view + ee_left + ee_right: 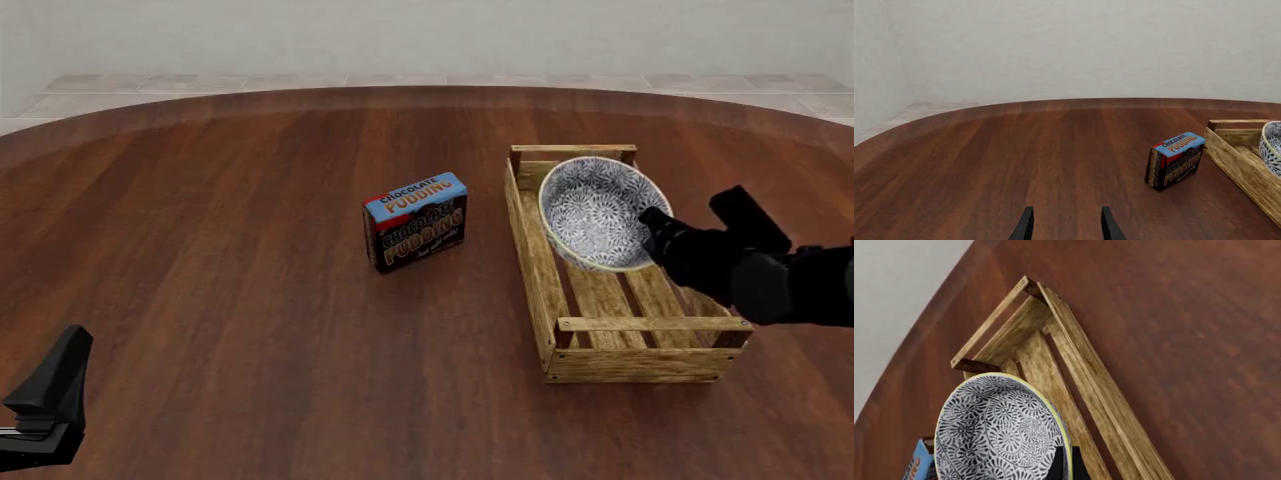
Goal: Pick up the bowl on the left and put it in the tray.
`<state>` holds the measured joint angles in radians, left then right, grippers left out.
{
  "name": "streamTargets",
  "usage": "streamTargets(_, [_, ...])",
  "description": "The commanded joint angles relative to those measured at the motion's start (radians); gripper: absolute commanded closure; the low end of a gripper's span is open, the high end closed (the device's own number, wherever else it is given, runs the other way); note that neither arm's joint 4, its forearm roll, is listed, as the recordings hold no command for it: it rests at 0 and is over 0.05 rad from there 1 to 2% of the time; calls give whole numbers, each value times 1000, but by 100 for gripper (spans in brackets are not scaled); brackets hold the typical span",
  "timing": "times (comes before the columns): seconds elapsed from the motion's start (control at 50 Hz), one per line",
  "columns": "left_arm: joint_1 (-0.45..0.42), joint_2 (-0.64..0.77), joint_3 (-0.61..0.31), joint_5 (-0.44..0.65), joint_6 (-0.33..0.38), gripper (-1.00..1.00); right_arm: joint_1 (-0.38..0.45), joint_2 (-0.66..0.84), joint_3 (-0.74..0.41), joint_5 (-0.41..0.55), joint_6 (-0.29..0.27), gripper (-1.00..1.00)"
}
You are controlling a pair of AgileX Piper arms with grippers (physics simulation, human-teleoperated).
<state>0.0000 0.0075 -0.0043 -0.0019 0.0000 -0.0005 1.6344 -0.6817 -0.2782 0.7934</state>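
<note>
My right hand [657, 222] pinches the rim of the tilted bowl [598, 212] over the tray [534, 262]; my left hand [1066, 225] hangs released above the desk [214, 260].

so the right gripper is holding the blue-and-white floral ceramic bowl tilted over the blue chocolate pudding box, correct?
Not the box. In the front view the right gripper holds the blue-and-white floral ceramic bowl tilted over the long light-wood slatted tray; the blue chocolate pudding box stands apart on the table.
</note>
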Motion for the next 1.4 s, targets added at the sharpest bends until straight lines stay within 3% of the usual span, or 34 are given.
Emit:
streamTargets(0.02, [0,0,0,0,0,-100,1,21,-11,-13,9,100])
streamTargets(1.24, [0,0,0,0,0,-100,-1,75,-26,-31,6,100])
streamTargets(1.26, [0,0,0,0,0,-100,1,75,-30,-24,1,-100])
streamTargets(1.4, [0,0,0,0,0,-100,-5,68,-34,-14,-8,-100])
